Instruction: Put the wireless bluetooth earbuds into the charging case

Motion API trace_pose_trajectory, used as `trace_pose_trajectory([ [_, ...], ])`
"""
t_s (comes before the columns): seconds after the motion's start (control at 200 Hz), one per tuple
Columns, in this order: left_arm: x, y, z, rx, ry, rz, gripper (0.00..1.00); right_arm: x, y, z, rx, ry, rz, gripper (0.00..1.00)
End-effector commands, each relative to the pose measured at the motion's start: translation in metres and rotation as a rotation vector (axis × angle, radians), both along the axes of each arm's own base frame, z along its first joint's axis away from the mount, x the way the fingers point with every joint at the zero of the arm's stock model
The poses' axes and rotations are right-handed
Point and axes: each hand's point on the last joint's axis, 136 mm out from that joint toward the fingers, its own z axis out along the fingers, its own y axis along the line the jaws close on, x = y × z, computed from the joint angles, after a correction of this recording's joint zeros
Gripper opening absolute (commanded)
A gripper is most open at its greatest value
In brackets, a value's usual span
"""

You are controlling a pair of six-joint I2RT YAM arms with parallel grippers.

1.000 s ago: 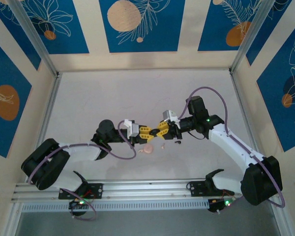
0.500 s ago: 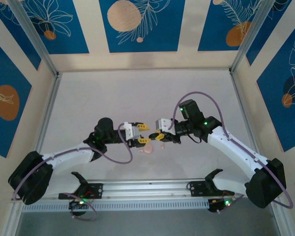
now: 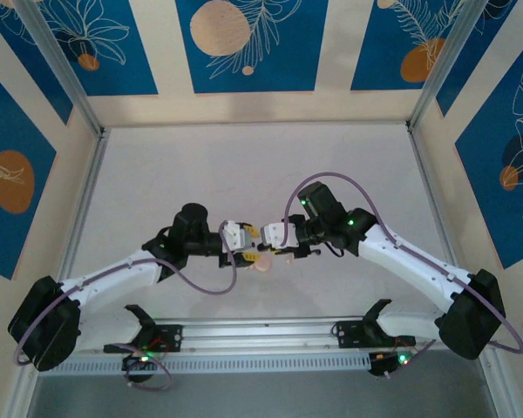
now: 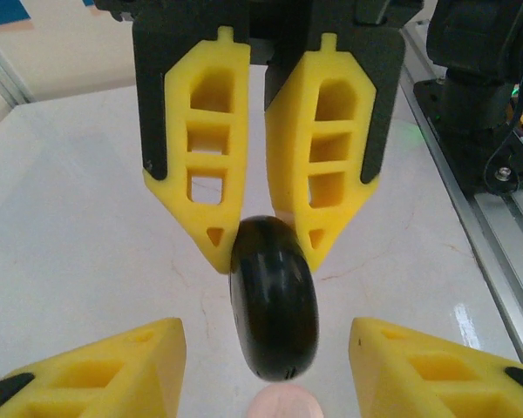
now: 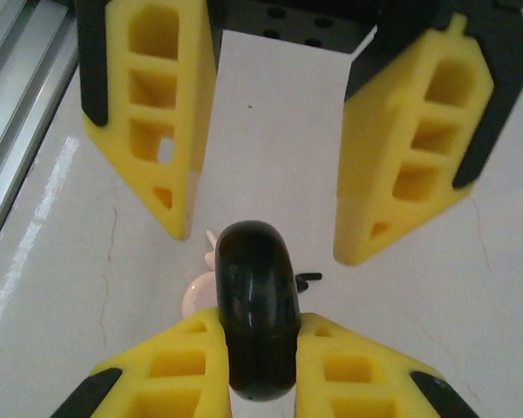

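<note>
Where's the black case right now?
The black case is clamped on edge in the right gripper, near the centre of the top view. It sits between the open fingers of the left gripper, close to a pink case.

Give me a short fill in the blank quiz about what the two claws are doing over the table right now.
1. The right claw is shut on a round ___ case.
2. The left claw is ___, its fingers clear of the case on both sides.
3. On the table beneath the case lies a pale ___ object.
Missing words: black, open, pink.
</note>
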Motion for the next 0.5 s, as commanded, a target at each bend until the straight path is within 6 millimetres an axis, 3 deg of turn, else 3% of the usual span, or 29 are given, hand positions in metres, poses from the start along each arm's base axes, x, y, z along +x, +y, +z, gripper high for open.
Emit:
trace_pose_trajectory([
  [0.0,-0.003,-0.003,0.004,0.007,-0.004,-0.033,0.51,0.002,0.01,0.011,0.023,-0.035,0.038,0.08],
  [0.4,0.001,-0.003,0.002,0.012,-0.019,-0.015,0.23,-0.003,0.019,0.019,0.087,-0.019,0.073,0.09],
  [0.495,0.002,-0.003,0.006,-0.022,-0.04,-0.004,0.17,-0.002,0.016,0.023,0.124,-0.012,0.048,0.25],
])
